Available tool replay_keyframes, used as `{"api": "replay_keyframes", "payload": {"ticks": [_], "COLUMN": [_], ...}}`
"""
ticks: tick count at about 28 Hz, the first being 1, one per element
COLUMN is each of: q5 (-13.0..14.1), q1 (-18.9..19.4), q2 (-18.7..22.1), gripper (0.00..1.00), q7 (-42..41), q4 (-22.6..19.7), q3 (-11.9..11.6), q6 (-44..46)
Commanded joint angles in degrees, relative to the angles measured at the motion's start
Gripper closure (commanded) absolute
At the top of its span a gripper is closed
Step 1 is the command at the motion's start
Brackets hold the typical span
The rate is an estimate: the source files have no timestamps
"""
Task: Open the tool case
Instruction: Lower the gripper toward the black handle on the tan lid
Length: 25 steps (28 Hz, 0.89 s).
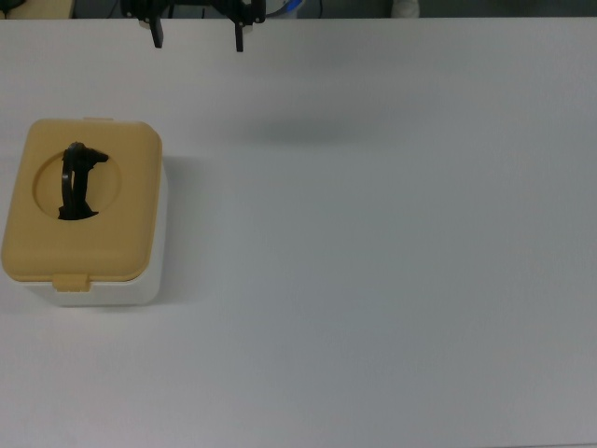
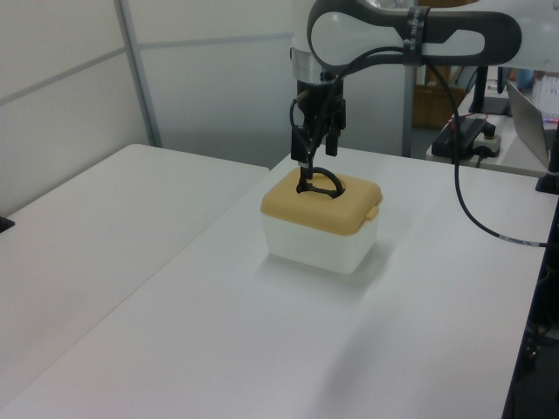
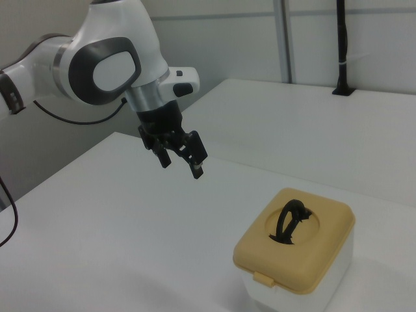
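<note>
Tan-yellow plastic is capping the tool case (image 1: 82,210), which is sitting shut on the white desk (image 1: 392,280), close to the picture's edge on the top view's left. Its black handle (image 1: 78,181) is standing up from the round recess in the lid, and the latch tab (image 1: 72,281) is lying down over the white base. The gripper (image 3: 182,160) is hanging in the air well apart from the case, its two fingers spread and holding nothing.
</note>
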State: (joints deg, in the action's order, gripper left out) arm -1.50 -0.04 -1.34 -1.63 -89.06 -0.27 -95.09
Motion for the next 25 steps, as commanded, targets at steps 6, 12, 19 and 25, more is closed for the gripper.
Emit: {"api": "replay_keyframes", "payload": {"ticks": [6, 12, 19, 25], "q5": [0.36, 0.27, -0.69, -1.39], "q1": [-0.05, -0.84, -4.08, -6.02], "q2": [0.03, -0.24, -1.73, -2.08], "gripper": [0.0, 0.0, 0.0, 0.0], "q7": [0.05, -0.13, -0.74, -3.11], "q4": [0.03, 0.03, 0.29, 0.29], "q3": [-0.17, -0.26, -0.26, -0.26], "q6": [0.96, 0.78, -0.45, -0.89]}}
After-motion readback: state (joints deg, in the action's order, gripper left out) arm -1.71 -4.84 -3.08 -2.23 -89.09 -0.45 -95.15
